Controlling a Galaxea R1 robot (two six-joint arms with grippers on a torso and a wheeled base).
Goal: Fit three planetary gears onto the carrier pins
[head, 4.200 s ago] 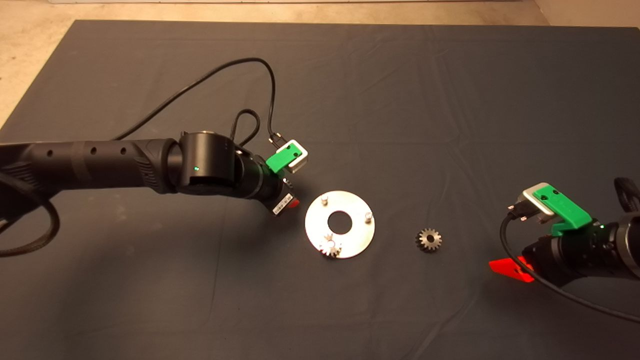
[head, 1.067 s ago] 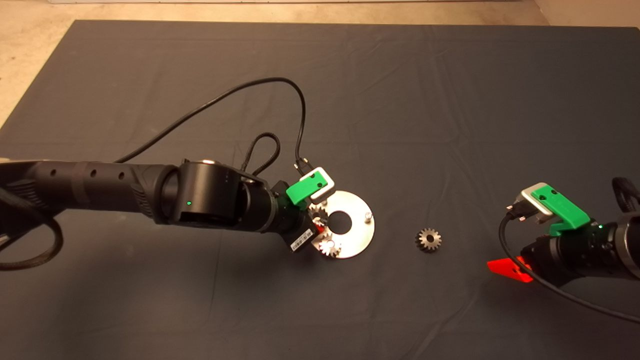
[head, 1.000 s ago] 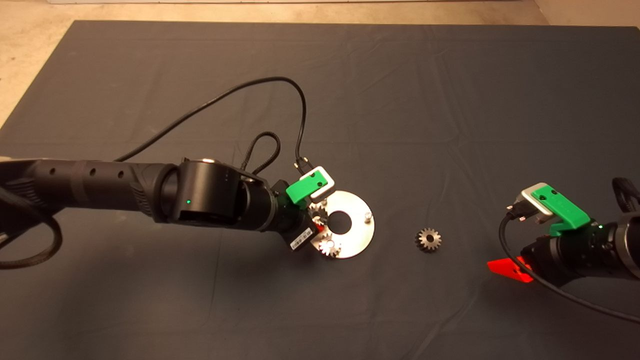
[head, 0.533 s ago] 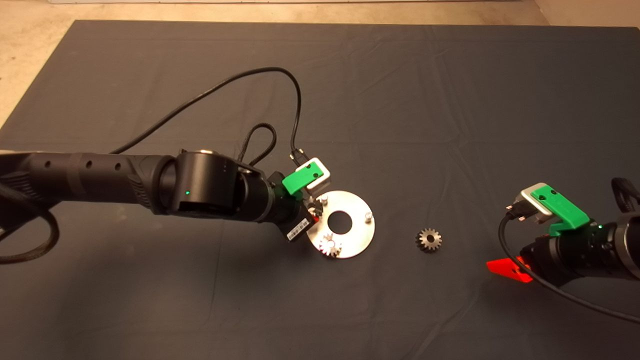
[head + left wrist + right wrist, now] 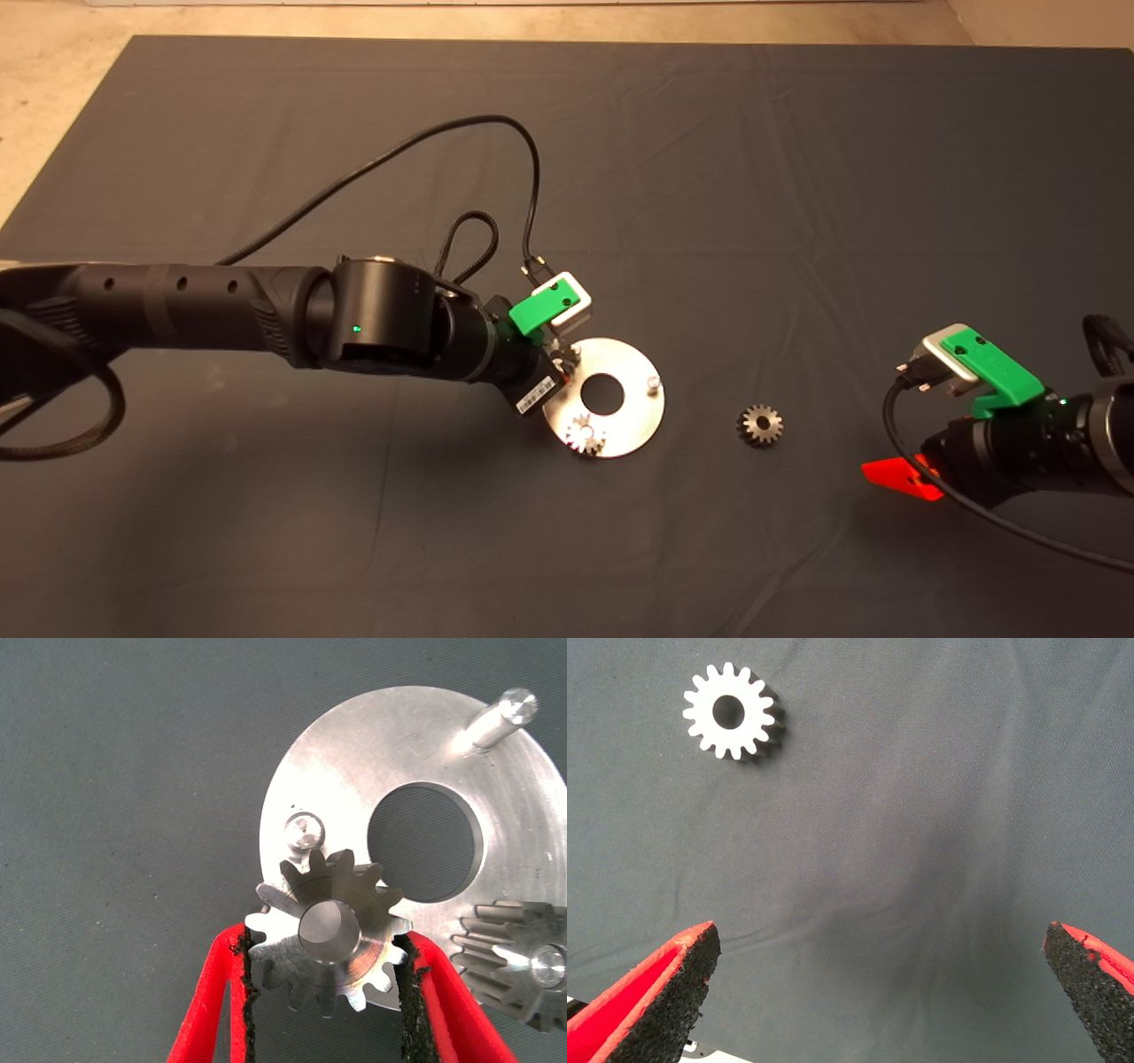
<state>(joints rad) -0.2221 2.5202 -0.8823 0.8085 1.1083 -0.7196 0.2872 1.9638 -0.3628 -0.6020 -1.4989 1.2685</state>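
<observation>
The round silver plate (image 5: 631, 416) lies mid-mat with three carrier pins. One planetary gear (image 5: 586, 436) sits on the near pin, also seen in the left wrist view (image 5: 523, 961). My left gripper (image 5: 556, 370) is shut on a second gear (image 5: 328, 943) and holds it over the plate's (image 5: 354, 780) rim, right beside a bare pin (image 5: 304, 830) and not on it. The third pin (image 5: 509, 713) is bare too. A third gear (image 5: 760, 425) lies flat on the mat right of the plate, and shows in the right wrist view (image 5: 731, 711). My right gripper (image 5: 899, 474) is open, right of it.
The left arm's black cable (image 5: 496, 168) loops over the mat behind the plate. The dark mat (image 5: 797, 177) has shallow wrinkles. Beige floor (image 5: 53, 53) shows beyond its far and left edges.
My left gripper came in from the left with the gear to the plate, drew back a little from over the plate and now hovers at the rim by the far-left pin. The right arm stayed put.
</observation>
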